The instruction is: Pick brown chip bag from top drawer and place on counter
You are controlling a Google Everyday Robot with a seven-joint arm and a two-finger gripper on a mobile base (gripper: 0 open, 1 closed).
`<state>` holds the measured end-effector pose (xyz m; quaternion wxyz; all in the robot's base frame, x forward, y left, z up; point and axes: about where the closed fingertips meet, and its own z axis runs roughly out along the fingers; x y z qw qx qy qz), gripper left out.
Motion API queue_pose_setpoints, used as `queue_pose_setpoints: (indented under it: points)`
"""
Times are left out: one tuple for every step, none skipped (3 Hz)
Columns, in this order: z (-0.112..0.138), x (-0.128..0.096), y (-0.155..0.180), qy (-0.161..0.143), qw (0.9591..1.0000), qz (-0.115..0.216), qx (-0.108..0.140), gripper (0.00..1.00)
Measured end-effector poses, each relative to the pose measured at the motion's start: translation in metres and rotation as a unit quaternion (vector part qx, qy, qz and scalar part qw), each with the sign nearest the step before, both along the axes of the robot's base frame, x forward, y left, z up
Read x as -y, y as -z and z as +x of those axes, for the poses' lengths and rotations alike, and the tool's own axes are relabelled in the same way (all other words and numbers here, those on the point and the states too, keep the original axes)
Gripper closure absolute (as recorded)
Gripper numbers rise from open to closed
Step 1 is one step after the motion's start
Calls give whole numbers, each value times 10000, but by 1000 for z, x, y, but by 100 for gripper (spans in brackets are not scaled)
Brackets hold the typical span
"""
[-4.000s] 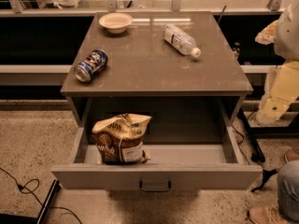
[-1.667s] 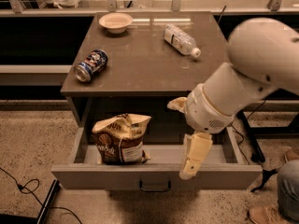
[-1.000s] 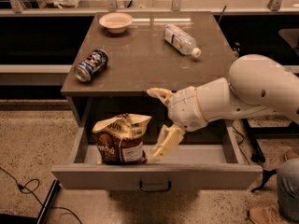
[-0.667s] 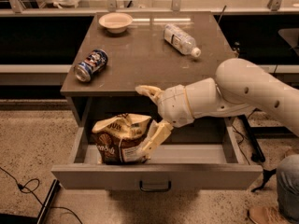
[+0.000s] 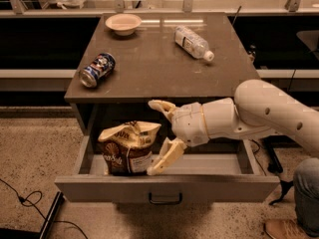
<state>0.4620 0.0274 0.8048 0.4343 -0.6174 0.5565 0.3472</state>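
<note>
The counter (image 5: 159,59) fills the top of the view, and the top drawer (image 5: 99,190) stands pulled open beneath it. The white arm (image 5: 269,113) reaches in from the right. The brown chip bag (image 5: 127,146) stands upright in the drawer's left half. The gripper (image 5: 163,132) is right at the bag's right edge, fingers spread wide, nothing pinched. On the counter lie a bottle (image 5: 192,41), a can (image 5: 97,69) and a bowl (image 5: 123,23).
</note>
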Motion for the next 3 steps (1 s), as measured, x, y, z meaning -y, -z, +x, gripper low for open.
queue_pose_setpoints:
  points:
    - [-3, -1, 12, 213, 9990, 354, -166, 0]
    - [-2, -5, 22, 380, 9970, 609, -291, 0]
    - [-2, -7, 22, 376, 9969, 624, -299, 16]
